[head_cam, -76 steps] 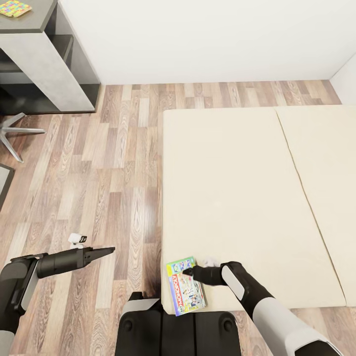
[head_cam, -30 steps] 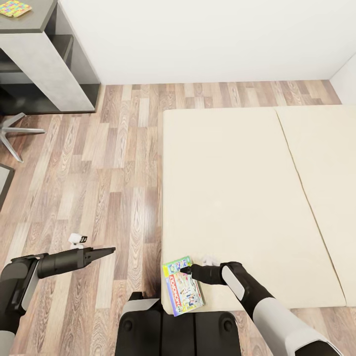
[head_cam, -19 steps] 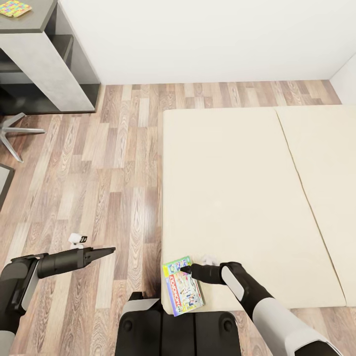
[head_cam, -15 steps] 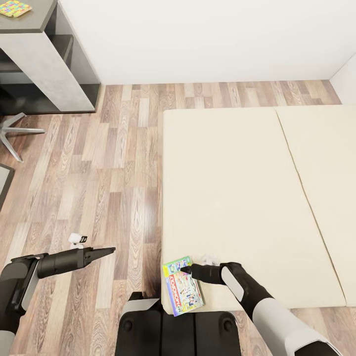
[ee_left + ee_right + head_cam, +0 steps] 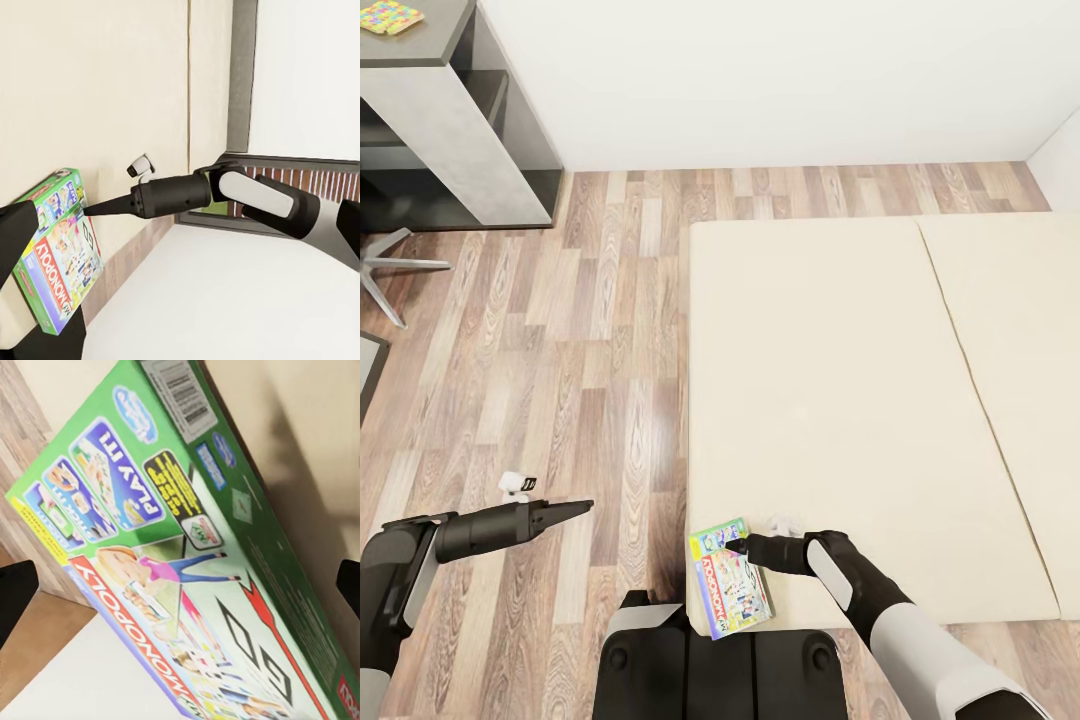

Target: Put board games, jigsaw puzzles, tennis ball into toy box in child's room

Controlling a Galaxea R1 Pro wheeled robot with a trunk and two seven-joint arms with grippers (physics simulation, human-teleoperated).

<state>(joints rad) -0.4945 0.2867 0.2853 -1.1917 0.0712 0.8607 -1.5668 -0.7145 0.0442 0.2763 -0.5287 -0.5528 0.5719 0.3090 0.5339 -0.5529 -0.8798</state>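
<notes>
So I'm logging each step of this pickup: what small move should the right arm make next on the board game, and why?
Probably move the right end effector left, to slide the board game further out over the bed's left edge. The box lies flat at the bed's corner, partly overhanging the edge, and the right wrist view shows the fingers spread on either side of it, not gripping.

Board game box (image 5: 187,585) red band: "MONOPOLY"
Box, blue panel: "PLAY IT!"
Box end: barcode, digits too small to read
Box, black panel: yellow text, unreadable
</notes>
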